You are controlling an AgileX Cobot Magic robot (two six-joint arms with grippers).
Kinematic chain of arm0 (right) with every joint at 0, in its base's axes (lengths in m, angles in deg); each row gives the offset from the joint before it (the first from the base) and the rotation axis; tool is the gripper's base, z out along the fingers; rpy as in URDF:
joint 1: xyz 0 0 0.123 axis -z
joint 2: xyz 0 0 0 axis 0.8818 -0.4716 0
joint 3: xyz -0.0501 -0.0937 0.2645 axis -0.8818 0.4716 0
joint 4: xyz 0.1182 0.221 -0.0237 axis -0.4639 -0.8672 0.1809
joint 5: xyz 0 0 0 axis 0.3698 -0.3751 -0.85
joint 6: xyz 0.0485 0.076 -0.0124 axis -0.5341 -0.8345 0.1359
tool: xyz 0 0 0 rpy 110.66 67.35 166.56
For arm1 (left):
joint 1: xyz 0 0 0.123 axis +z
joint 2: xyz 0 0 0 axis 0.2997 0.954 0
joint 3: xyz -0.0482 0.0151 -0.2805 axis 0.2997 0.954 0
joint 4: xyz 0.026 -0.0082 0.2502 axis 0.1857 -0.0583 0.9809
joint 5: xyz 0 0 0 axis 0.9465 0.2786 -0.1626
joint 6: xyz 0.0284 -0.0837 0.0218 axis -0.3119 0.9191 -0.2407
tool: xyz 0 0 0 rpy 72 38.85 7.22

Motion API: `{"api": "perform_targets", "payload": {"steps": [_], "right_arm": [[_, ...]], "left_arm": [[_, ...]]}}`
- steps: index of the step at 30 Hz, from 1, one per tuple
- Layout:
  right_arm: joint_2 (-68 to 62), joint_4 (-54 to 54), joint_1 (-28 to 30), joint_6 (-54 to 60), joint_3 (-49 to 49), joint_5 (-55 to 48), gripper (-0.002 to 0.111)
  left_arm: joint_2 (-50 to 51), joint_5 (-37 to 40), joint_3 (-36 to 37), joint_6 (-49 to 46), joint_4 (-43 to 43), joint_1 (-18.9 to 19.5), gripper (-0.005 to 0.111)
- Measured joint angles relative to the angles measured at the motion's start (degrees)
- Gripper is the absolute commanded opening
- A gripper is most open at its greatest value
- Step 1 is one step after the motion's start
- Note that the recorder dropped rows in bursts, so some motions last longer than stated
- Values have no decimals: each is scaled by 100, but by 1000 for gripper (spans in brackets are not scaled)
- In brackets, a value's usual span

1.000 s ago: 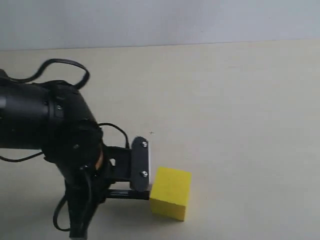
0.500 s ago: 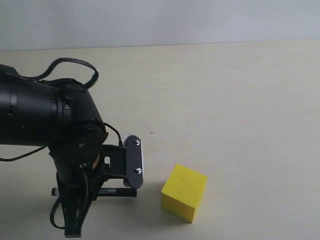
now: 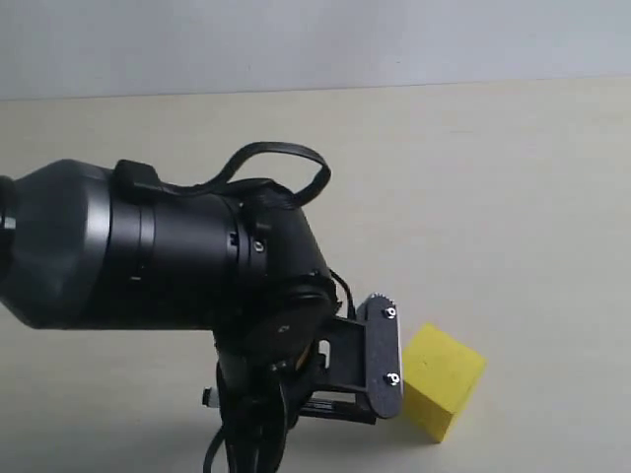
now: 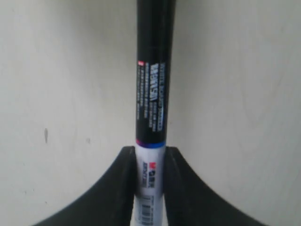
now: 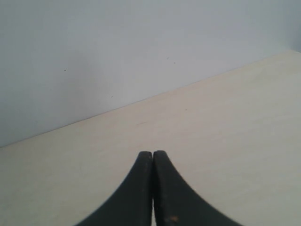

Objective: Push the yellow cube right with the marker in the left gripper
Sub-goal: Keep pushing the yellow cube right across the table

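While the black two-fingered left tool (image 4: 150, 155) pinches the white end of the slim round marker (image 4: 153, 94), gripping it near one end, the long glossy black part with fine print juts out ahead of the tips. Seen from the room, the tool sits low, just left of the bright yellow matte cube (image 3: 444, 379). A dark flat plate with two screws (image 3: 383, 367) on its wrist stands right beside the cube. The plate hides the marker's far end, so I cannot tell whether it touches the cube.

The cube rests on the pale, smooth counter (image 3: 513, 197), turned so that a corner faces the tool.

My worry is that turned corner: a push landing off-centre would likely spin the block, not slide it right. The marker is smooth and held only at its tail, so I reckon it could swivel or slip between the fingers under load. The plate could also reach the cube first, doing the pushing instead of the marker.

Out of sight of the cube, the black curved right tool (image 5: 153, 157) has its fingers pressed together with nothing between them, over bare counter.
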Motion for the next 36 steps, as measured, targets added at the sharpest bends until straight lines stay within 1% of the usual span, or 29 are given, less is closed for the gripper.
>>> {"api": "perform_targets", "payload": {"steps": [4, 6, 8, 11, 14, 16, 19, 24, 27, 30, 34, 36], "right_arm": [[0, 0, 0, 0, 0, 0, 0], [0, 0, 0, 0, 0, 0, 0], [0, 0, 0, 0, 0, 0, 0], [0, 0, 0, 0, 0, 0, 0], [0, 0, 0, 0, 0, 0, 0], [0, 0, 0, 0, 0, 0, 0], [0, 0, 0, 0, 0, 0, 0], [0, 0, 0, 0, 0, 0, 0], [0, 0, 0, 0, 0, 0, 0], [0, 0, 0, 0, 0, 0, 0], [0, 0, 0, 0, 0, 0, 0], [0, 0, 0, 0, 0, 0, 0]], "left_arm": [[0, 183, 0, 211, 13, 206, 0], [0, 146, 0, 268, -9, 226, 0], [43, -28, 0, 268, -48, 213, 0], [205, -500, -57, 212, -71, 151, 0], [434, -880, -372, 188, -82, 123, 0], [527, -940, -547, 188, -82, 123, 0], [578, -732, -622, 188, -25, 135, 0], [601, -34, -560, 225, 47, 254, 0], [601, 44, -519, 225, 60, 291, 0], [601, -242, -516, 234, -48, 244, 0], [610, -889, -542, 9, -310, -47, 0], [635, -1077, -729, -46, -415, -151, 0]]}}
